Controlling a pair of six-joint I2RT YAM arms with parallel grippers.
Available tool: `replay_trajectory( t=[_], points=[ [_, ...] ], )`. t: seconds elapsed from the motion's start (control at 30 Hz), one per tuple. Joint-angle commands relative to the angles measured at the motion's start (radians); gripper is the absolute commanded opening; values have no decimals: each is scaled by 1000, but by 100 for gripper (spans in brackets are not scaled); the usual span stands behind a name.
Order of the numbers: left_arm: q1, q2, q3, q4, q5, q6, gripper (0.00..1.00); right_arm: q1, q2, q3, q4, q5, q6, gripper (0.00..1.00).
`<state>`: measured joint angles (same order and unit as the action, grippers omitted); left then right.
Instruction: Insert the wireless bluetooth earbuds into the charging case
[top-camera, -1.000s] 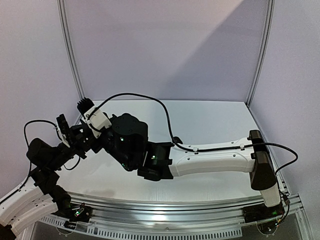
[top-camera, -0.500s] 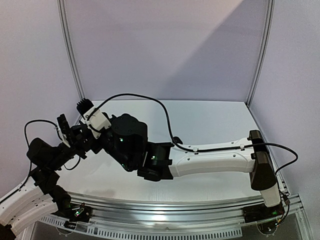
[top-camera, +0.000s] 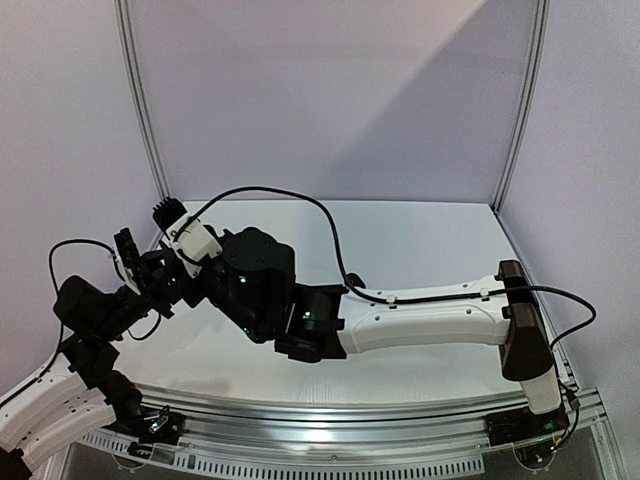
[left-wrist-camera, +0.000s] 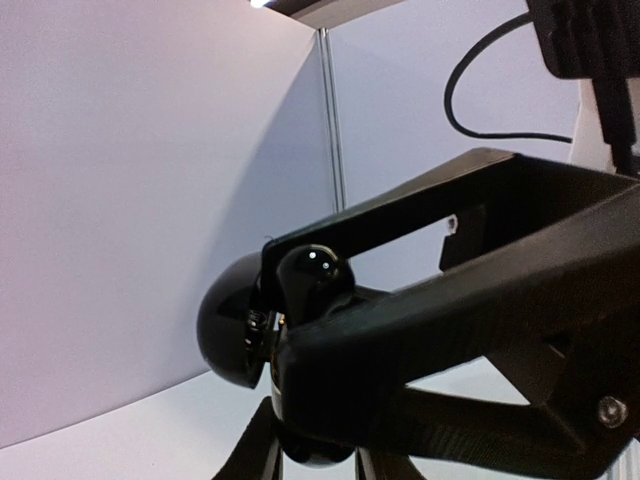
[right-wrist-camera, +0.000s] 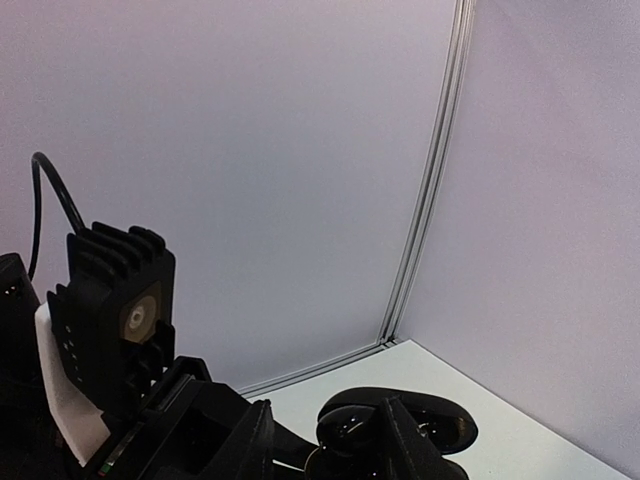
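Both grippers meet in the air over the table's left side. My left gripper is shut on the base of the glossy black charging case, which stands open with its lid swung back. A glossy black earbud sits at the case's mouth between the fingers of my right gripper, which is partly open. The right gripper's thick finger crosses in front of the case and hides its inside. In the top view the arms hide the case and the earbud.
The white table is walled by pale panels with metal posts at the back corners. The left wrist camera block sits close beside my right gripper. A black cable arcs over the right arm.
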<state>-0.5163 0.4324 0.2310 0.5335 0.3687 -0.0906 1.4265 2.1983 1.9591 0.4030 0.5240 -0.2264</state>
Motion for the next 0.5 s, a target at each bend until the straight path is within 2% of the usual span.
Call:
replay_trajectory(
  t=[0.0, 0.2, 0.47],
  points=[
    [-4, -7, 24, 41, 29, 0, 0, -10, -35, 18, -33, 51, 3, 37],
    [-4, -7, 24, 40, 30, 0, 0, -10, -35, 19, -16, 80, -6, 38],
    [-4, -9, 24, 38, 30, 2, 0, -5, -30, 22, 16, 93, -37, 33]
  ],
)
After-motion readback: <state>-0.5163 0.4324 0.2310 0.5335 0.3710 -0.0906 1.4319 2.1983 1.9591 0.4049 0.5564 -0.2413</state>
